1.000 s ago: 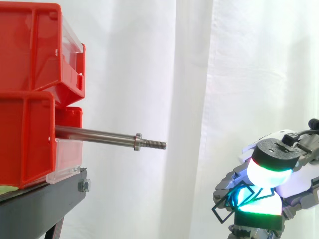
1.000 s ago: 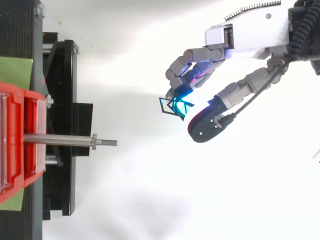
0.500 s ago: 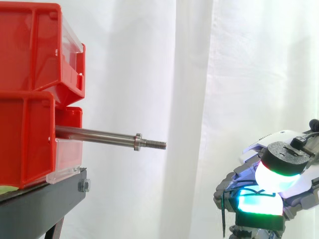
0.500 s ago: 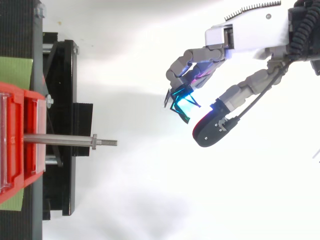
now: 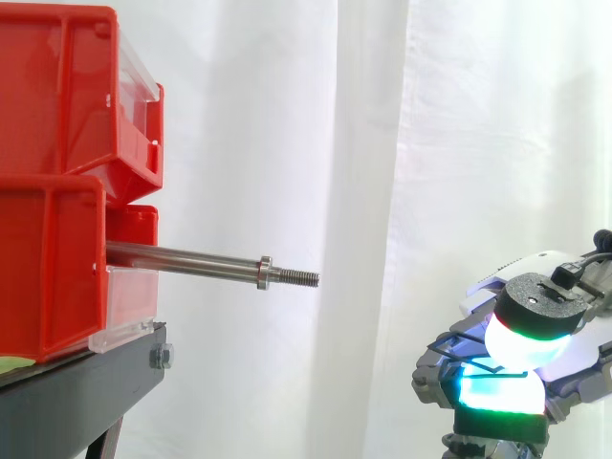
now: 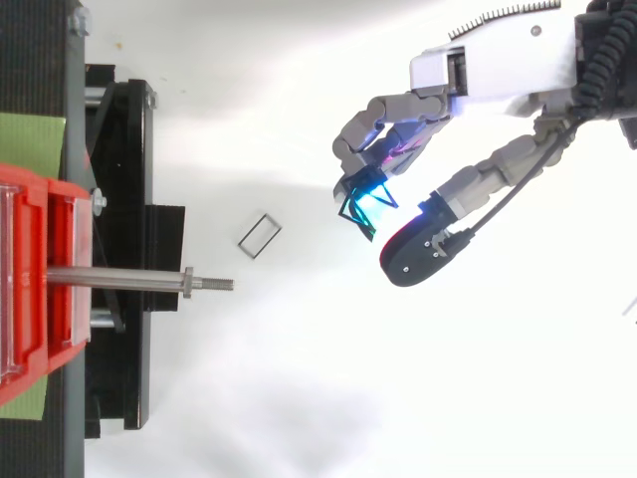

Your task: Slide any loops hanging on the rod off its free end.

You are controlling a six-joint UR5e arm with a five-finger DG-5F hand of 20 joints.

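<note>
A steel rod (image 5: pixel 191 260) sticks out level from between the red bins (image 5: pixel 57 172), and its threaded free end points right. No loop hangs on the rod (image 6: pixel 119 280). My hand (image 6: pixel 498 65) is well to the right of the free end and lower than it, with its fingers curled. A thin dark loop (image 6: pixel 348 211) sits at the cyan fingertip (image 6: pixel 370 202), and the black-backed thumb (image 6: pixel 418 254) stands a little apart from it. A second thin rectangular loop (image 6: pixel 253 229) lies loose on the white surface just beyond the rod's tip. In the side view my hand (image 5: pixel 535 306) is at the lower right.
The red bins stand stacked on a black stand (image 5: pixel 76 392) at the left, before a white curtain (image 5: pixel 382 143). A nut-like collar (image 5: pixel 265 273) sits on the rod short of the thread. Open white surface lies between rod and hand.
One of the two loops has left my fingers and now lies on the surface near the rod's tip. The thumb shifted slightly. The rod has not moved.
</note>
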